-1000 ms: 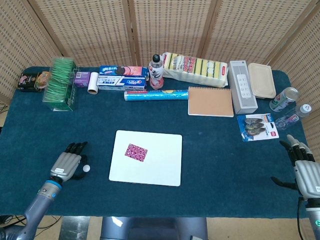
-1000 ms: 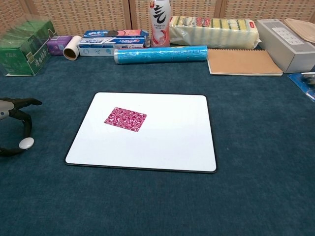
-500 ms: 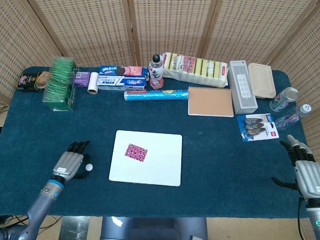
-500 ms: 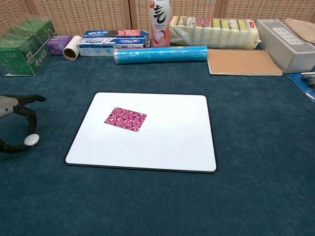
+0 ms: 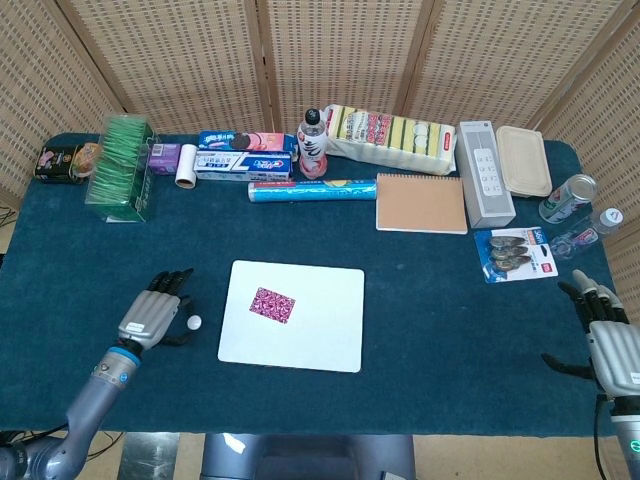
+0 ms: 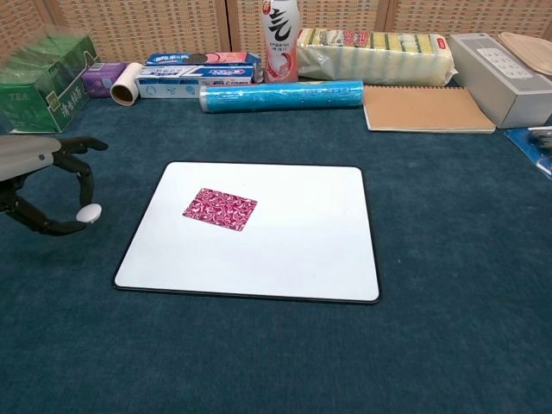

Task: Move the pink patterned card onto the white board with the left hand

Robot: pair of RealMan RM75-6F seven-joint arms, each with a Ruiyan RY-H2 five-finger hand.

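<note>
The pink patterned card [image 5: 272, 305] [image 6: 220, 209] lies flat on the left part of the white board [image 5: 320, 330] [image 6: 293, 241] in the middle of the table. My left hand [image 5: 155, 315] [image 6: 47, 185] hovers just left of the board, fingers spread and curved, holding a small white round object. It is apart from the card. My right hand [image 5: 608, 340] hovers at the table's right edge, fingers spread, empty; the chest view does not show it.
Along the back stand a green tea box [image 5: 122, 168], tape roll [image 5: 186, 166], toothpaste boxes [image 5: 243, 160], a bottle [image 5: 313, 145], a blue roll [image 5: 311, 189], sponges [image 5: 392, 135], a notebook [image 5: 421, 202] and a grey box [image 5: 484, 172]. Cans [image 5: 567, 197] and a packet [image 5: 515, 253] sit right.
My left hand has moved right and forward, closer to the board's left edge. The card, the board and my right hand have stayed put.
</note>
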